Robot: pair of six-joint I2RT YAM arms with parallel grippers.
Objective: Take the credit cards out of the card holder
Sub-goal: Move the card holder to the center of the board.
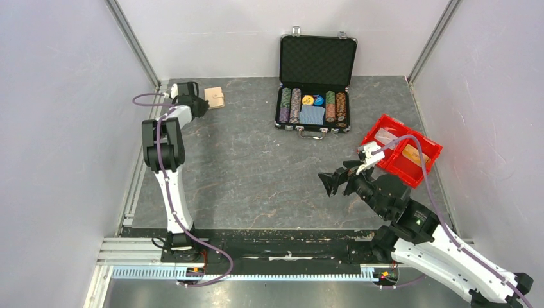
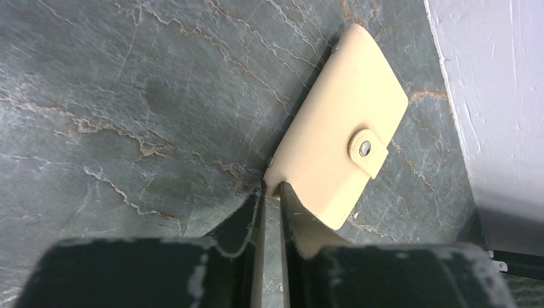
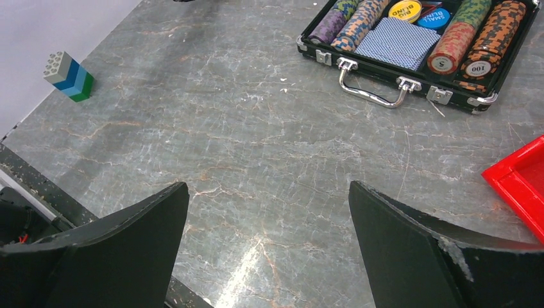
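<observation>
- Grey table [image 1: 256, 167]: holder [image 2: 340, 122] snapped closed, far left corner.
- Left gripper [image 2: 272, 187] fingers nearly together at its corner, likely to reposition it.
- Right gripper [image 3: 267, 187] spread wide, idle.

Robot lab cell — white wall panels [image 1: 58, 128], aluminium frame rails [image 1: 133, 42].

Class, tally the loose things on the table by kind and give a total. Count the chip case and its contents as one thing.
Card holder: 1
Cards in the tray: 2, a pale card and an orange-yellow card
Chip case: 1
Red tray: 1
Block stack: 1
Total: 6
</observation>
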